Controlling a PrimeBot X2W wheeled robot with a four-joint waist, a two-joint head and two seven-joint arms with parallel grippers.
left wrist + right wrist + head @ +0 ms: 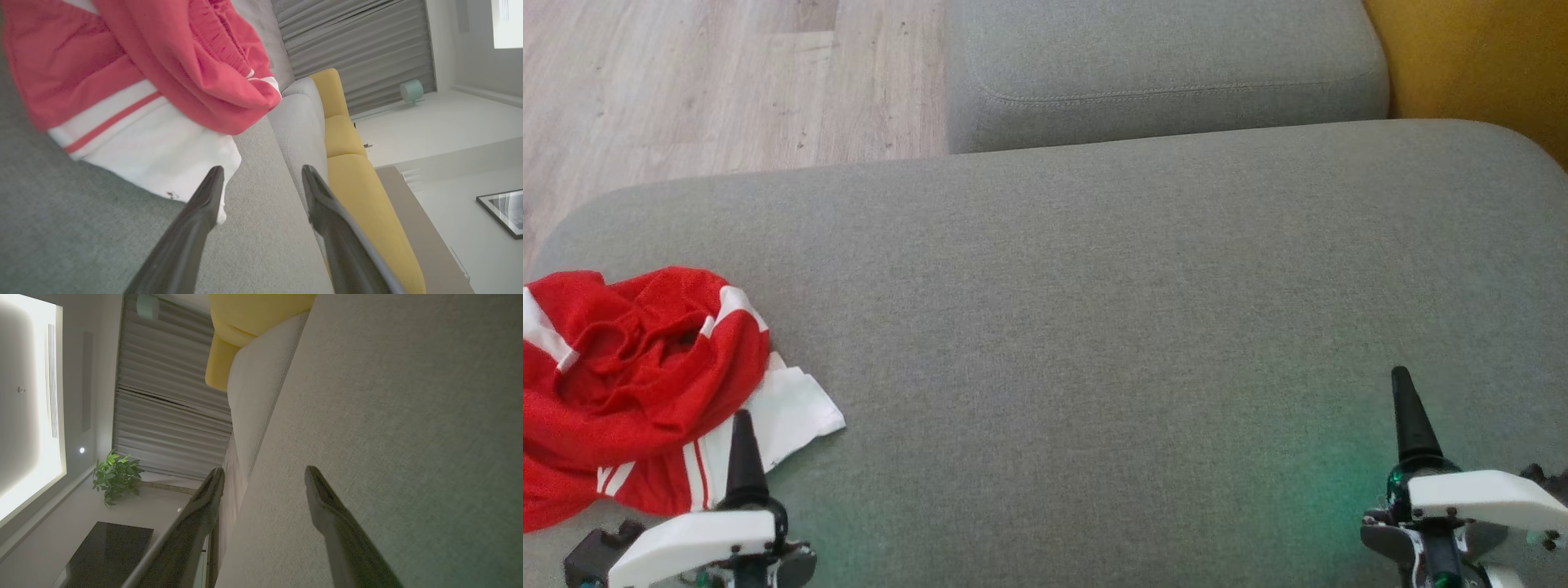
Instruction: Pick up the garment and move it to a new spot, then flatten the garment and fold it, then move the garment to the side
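Note:
A crumpled red garment point(629, 367) with white stripes and a white panel lies at the near left of the wide grey cushion point(1094, 327). My left gripper point(742, 425) stands open just beside its white corner. In the left wrist view the garment point(135, 61) lies up and to the left of that gripper point(261, 171); one finger point(204, 204) overlaps the white hem, and nothing sits between the two. My right gripper point(1401, 380) is open over bare cushion at the near right, far from the garment. The right wrist view shows it point(263, 471) spread with grey fabric point(388, 416) and the room behind.
A smaller grey cushion point(1160, 65) butts against the far edge. A yellow seat point(1478, 57) stands at the far right. Pale wooden floor point(686, 82) lies beyond the cushion's rounded left corner. The garment's left side runs past the head view's edge.

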